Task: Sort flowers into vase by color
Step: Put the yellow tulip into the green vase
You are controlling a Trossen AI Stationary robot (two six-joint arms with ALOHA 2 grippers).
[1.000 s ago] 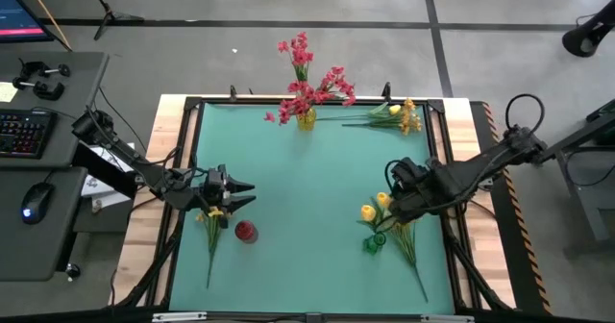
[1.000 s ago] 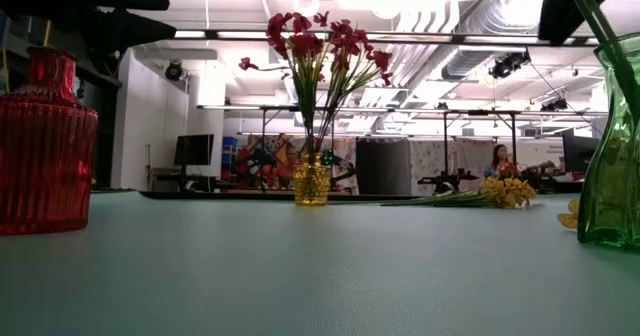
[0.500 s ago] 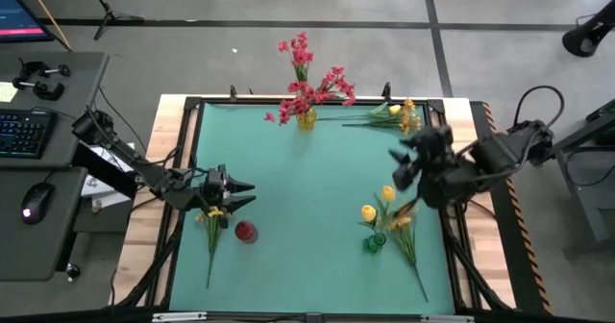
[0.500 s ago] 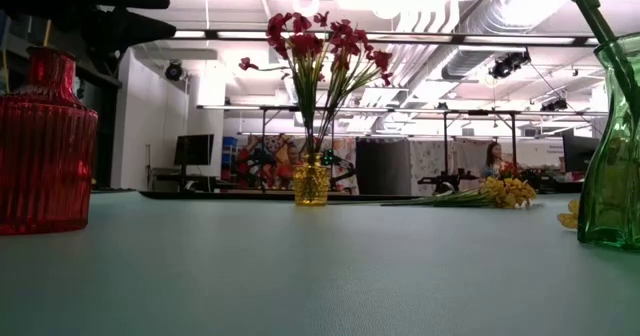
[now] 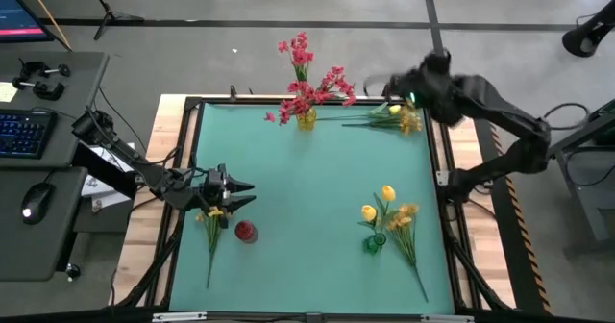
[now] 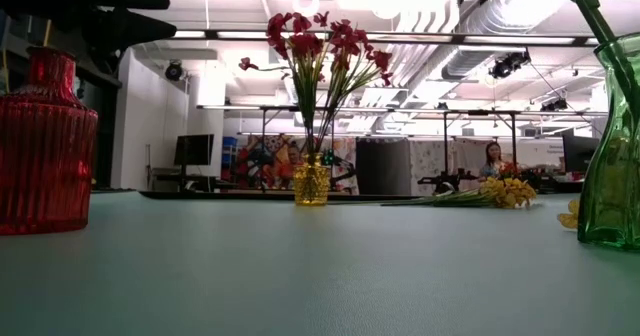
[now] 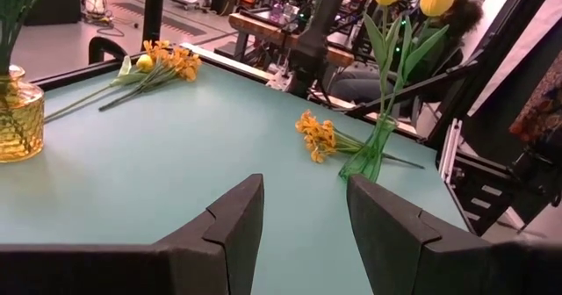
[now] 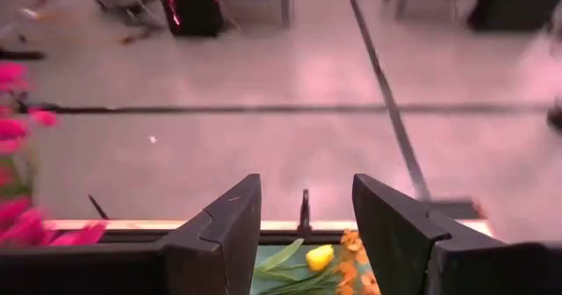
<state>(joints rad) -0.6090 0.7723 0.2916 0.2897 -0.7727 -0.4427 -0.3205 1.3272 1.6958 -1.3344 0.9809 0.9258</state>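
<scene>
Red-pink flowers (image 5: 307,83) stand in a yellow vase (image 5: 306,120) at the table's far edge. Two yellow tulip buds (image 5: 378,203) stand in a green vase (image 5: 374,242) near right, and an orange-yellow spray (image 5: 404,229) lies on the table beside it. An orange-yellow spray and a yellow bud (image 5: 396,116) lie at the far right. My right gripper (image 5: 377,85) hovers open above them, and its wrist view shows the bud (image 8: 319,257) below the fingers. My left gripper (image 5: 242,190) stands open at near left, over another orange-yellow spray (image 5: 211,229) and by a red vase (image 5: 246,232).
The teal mat is framed by a black rail (image 5: 317,102). Left of the table stands a desk with a keyboard (image 5: 24,131) and a mouse. In the low view the red vase (image 6: 45,146) and the green vase (image 6: 612,166) stand close to the camera.
My right gripper has left the green vase, risen and swung toward the table's far edge, rolling as it went. It is now over the flowers lying at the far right. The tulips stay in the green vase.
</scene>
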